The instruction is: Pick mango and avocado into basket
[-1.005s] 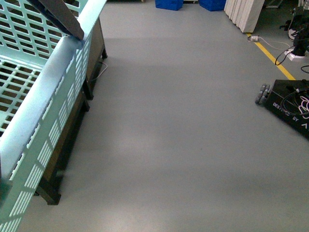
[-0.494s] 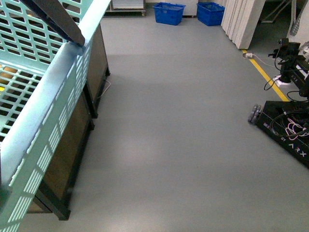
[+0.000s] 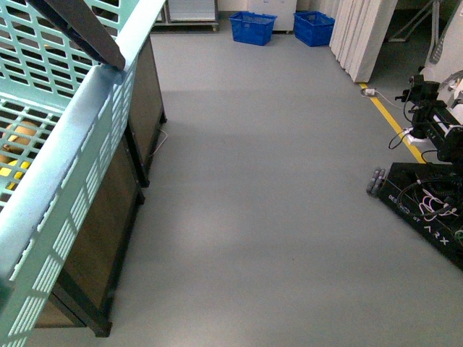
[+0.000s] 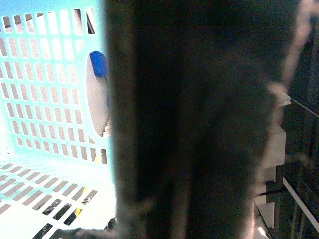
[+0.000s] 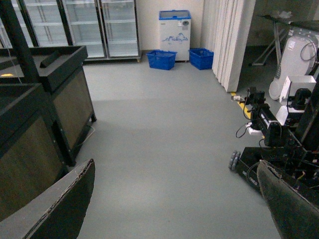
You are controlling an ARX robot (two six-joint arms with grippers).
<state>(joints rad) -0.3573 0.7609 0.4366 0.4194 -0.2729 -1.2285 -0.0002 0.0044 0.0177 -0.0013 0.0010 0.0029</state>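
1. Close up at the left of the front view: the basket [image 3: 76, 144], teal and slotted, a brown handle [image 3: 87, 32] slanting across its top rim.
2. Through its slots: an orange-brown shape [image 3: 18, 137] and a yellow shape [image 3: 7, 171], too hidden to name; mango and avocado not made out.
3. Under and beside the basket: dark wooden stands [image 3: 108, 238] on a grey floor [image 3: 253, 181].
4. Right gripper [image 5: 175, 169]: jaws wide apart, nothing between them, bare floor beneath.
5. Left gripper: cannot tell the jaws' state; left wrist view mostly blocked by a dark blurred mass [image 4: 189, 119], the basket's teal slotted wall beside it.
6. Far back: two blue crates [image 3: 253, 27]; at right, another robot's black base [image 3: 427, 210] near a yellow floor line [image 3: 394, 123].
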